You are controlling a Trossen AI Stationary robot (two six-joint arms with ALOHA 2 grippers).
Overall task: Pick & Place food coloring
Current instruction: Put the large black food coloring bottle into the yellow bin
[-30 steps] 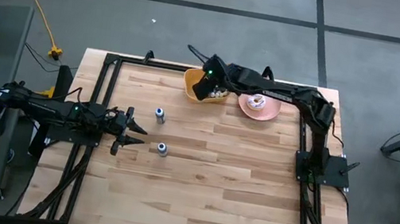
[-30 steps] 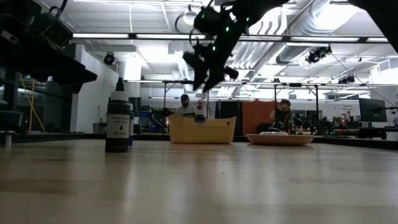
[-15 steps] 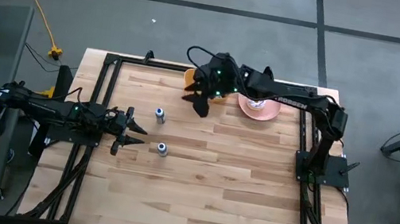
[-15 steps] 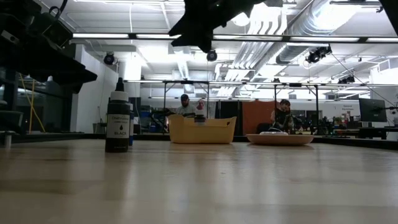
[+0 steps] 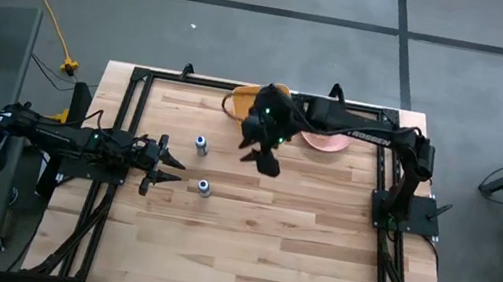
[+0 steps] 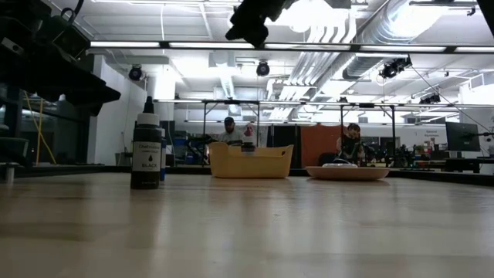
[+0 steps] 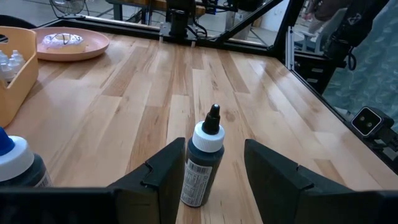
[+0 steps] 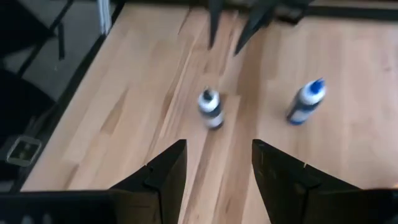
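**Right Arm Above Table Centre, Two Bottles Standing on the Wood**

The table (image 5: pixel 256 243) is a wood-plank top inside a black frame. Two food coloring bottles stand upright on its left half, apart from each other. The black-cap bottle (image 5: pixel 204 187) stands just in front of the left gripper (image 5: pixel 171 170); in the left wrist view this bottle (image 7: pixel 204 165) sits between the two fingers (image 7: pixel 163 180), which are spread and do not touch it. The blue-cap bottle (image 5: pixel 200 143) stands a little farther back, near the left gripper but outside its fingers. The low view shows one bottle (image 6: pixel 146 147) upright on the table, dark, with a label, and the other mostly hidden behind it.

The left arm lies low along the left edge of the table, gripper pointing toward the centre.

The right arm reaches from the right side across the back of the table. The right gripper (image 5: pixel 262 158) hangs in the air over the table, right of the two bottles and well apart from them. Its fingers (image 8: pixel 163 180) are spread and carry nothing; both bottles show beyond them on the wood.

A yellow bin (image 5: pixel 242 102) stands at the back edge, partly covered by the right arm. More small bottles (image 7: pixel 7 61) lie inside it. A pink plate (image 5: pixel 324 140) stands just right of the bin.
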